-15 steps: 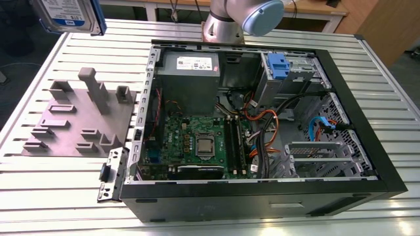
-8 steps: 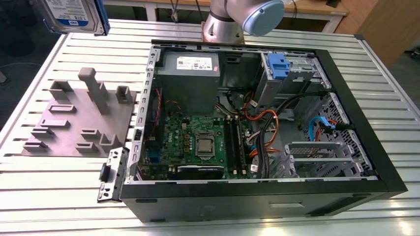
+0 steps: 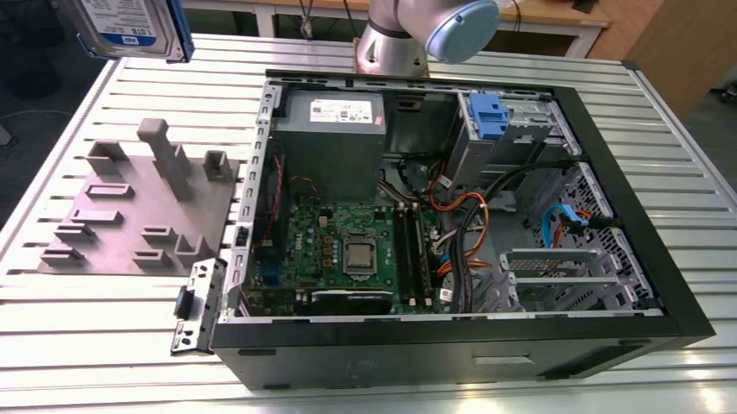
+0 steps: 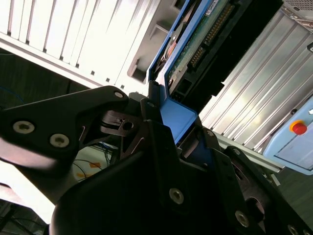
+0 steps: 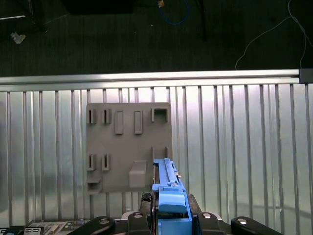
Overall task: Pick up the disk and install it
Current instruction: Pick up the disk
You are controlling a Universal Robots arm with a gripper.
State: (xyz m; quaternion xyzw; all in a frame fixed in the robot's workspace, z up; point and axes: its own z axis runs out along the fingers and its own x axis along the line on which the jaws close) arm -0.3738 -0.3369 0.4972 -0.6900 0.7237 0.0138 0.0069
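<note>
End effector (image 5: 171, 210) is clamping the disk (image 3: 121, 26) by its blue frame, holding it raised over the desk (image 3: 668, 172), apart from the open computer case (image 3: 461, 345). Pickup looks done; installing likely calls for aligning it with the drive bay (image 3: 532, 129).

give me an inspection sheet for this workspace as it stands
surface: slotted aluminium table, bare slats around the case
job's things: silver metal disk in a blue plastic frame held up above the table's corner at the exterior view's left; open black computer case lying on its side on the table
clutter: grey slotted fixture plate beside the case
grippers: claw shut on the disk's blue frame
cables: orange, blue and black cables inside the case
surroundings: dark floor; wooden furniture
</note>
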